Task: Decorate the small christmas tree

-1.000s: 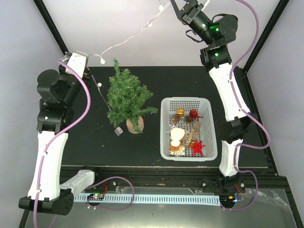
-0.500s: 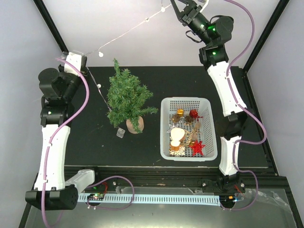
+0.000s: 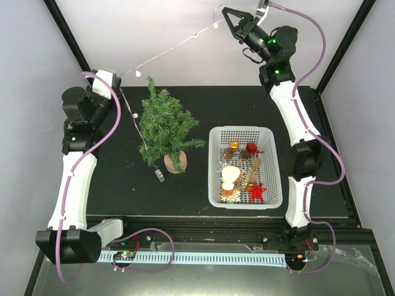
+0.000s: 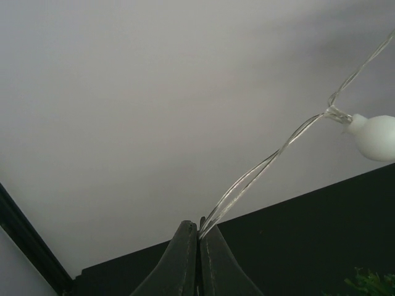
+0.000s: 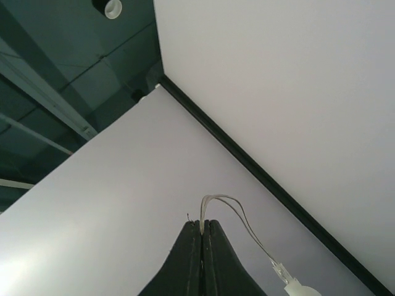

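The left gripper (image 4: 198, 228) had its fingers pressed fully together on the clear wire of the string of lights (image 3: 179, 43). The right gripper (image 5: 202, 227) was likewise pinched shut on the wire, with a bulb (image 5: 299, 287) hanging just past it. Between them the strand ran taut, from just left of the top of the small christmas tree (image 3: 165, 126) away to a point high up, behind the tree and well to its right.

The tree stood upright on its wooden base on the black table (image 3: 111, 185), its long axis vertical, below the strand and on its near side. The left arm was much the nearer to it.

A slack tail of wire dropped from the left gripper down the tree's left side to a small pale box (image 3: 159, 176) beside the base. To the right of the tree sat the white basket (image 3: 213, 166) of ornaments (image 3: 257, 191), apart from the tree.

Draping would probably mean lowering the strand over the treetop, where the bristly branches could snag the wire.
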Controlling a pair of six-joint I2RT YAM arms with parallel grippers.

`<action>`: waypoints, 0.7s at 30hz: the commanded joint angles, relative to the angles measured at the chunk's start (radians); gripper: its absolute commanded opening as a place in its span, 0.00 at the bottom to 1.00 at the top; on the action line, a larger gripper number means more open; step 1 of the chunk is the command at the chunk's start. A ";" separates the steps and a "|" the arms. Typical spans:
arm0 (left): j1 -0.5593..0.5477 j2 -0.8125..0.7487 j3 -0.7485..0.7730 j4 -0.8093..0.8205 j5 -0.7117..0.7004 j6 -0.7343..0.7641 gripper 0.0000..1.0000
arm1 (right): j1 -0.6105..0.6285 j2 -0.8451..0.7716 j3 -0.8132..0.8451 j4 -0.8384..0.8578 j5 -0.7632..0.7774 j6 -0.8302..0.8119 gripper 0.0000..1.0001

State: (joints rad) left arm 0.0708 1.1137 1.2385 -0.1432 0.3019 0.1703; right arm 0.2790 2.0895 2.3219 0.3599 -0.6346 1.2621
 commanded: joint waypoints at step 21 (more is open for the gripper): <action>0.007 0.196 0.031 0.132 0.089 -0.058 0.02 | -0.129 -0.231 -0.498 0.014 0.065 -0.204 0.01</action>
State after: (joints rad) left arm 0.0681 1.2682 1.2198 -0.0452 0.4019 0.1337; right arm 0.1947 1.9171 1.8503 0.3576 -0.6376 1.1229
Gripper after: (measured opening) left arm 0.027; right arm 0.014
